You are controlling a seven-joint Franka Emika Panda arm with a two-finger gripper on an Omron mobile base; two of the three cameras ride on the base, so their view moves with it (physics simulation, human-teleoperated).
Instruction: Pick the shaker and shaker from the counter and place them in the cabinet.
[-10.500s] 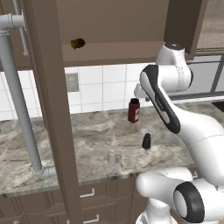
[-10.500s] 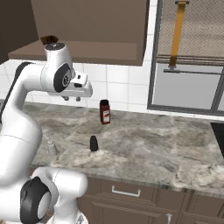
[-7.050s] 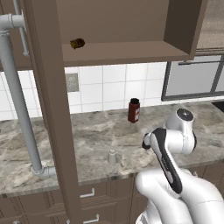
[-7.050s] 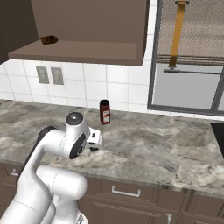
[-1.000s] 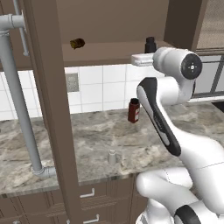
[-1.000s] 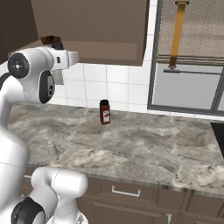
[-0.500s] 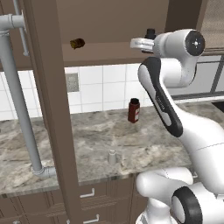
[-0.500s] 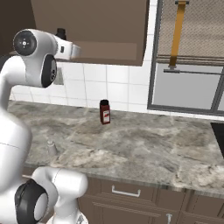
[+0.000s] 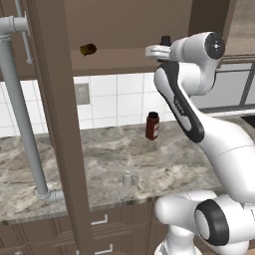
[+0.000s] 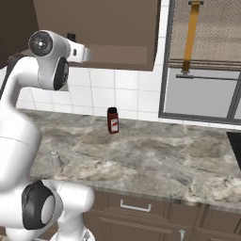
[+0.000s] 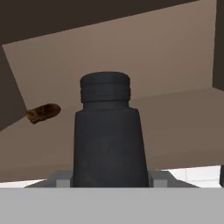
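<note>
— Black shaker [image 11: 108, 135]?
— Dark, matte, broad tapered body under a narrower ribbed cap. Upright, pinched in the gripper [image 11: 109, 177], raised to the height of the cabinet [image 9: 124, 30] floor, right at its open front. Cap [image 9: 166, 40] just visible above the hand in the left base view.

— And the pale shaker [image 9: 128, 179]?
— Standing upright on the worktop [image 9: 109, 164], toward the near edge, just right of the brown post. Small, grey-white, narrower cap. Also seen at the left in the right base view [image 10: 56, 159], beside the arm.

— Inside the cabinet?
— Plain brown boards, flat base, tall side panels. Small brown rounded object [image 11: 43, 112] lying on the base, to the left of the held shaker and well apart from it.

— Surface and room?
— Grey-brown marbled stone with a thick edge. Dark red bottle [image 10: 112, 120] upright near the far wall, well apart from the pale shaker. White square tiles behind, an outlet plate [image 9: 82, 93] among them. Grey pipe [image 9: 22, 119] running down at the left. Low brown drawers [image 10: 141, 207] with silver handles beneath. Glazed grey-framed panel [image 10: 202, 61] at the right.
</note>
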